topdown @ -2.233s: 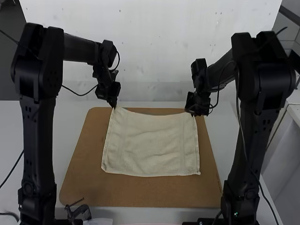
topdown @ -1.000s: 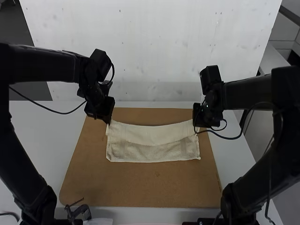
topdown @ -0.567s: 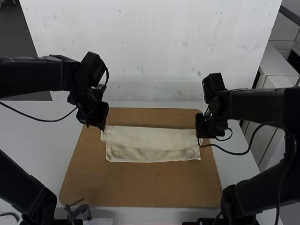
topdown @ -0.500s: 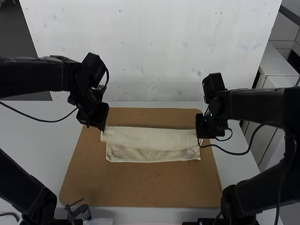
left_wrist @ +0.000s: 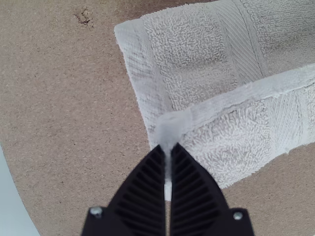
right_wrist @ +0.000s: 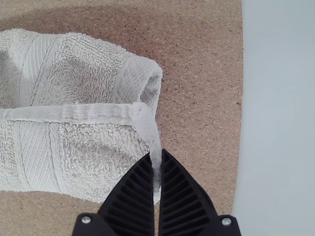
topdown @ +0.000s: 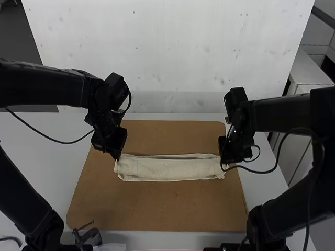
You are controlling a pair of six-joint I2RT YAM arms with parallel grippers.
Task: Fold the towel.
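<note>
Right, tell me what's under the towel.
The towel is over a brown board, whose bare surface shows around it. The stretch directly beneath is covered, so whether anything else lies there can't be seen.

Nubby terry-cloth towel (topdown: 170, 169).

Towel: pale cream (topdown: 170, 170); folded over on itself into a narrow strip running left to right; a shadowed gap along its far side
Board: brown, with rounded corners (topdown: 157, 209); beneath the towel, its bare near part wider than the strip
Table: white (topdown: 47, 157); around the board
Left gripper: black (topdown: 117, 157); at the towel's left end, touching it
Right gripper: black (topdown: 223, 166); at the towel's right end, touching it
Cables: black, thin; one (topdown: 57, 141) below the left forearm, another (topdown: 261, 171) looping beside the right forearm
Clamp-like piece: dark (topdown: 89, 237); at the board's near edge, toward the left
</note>
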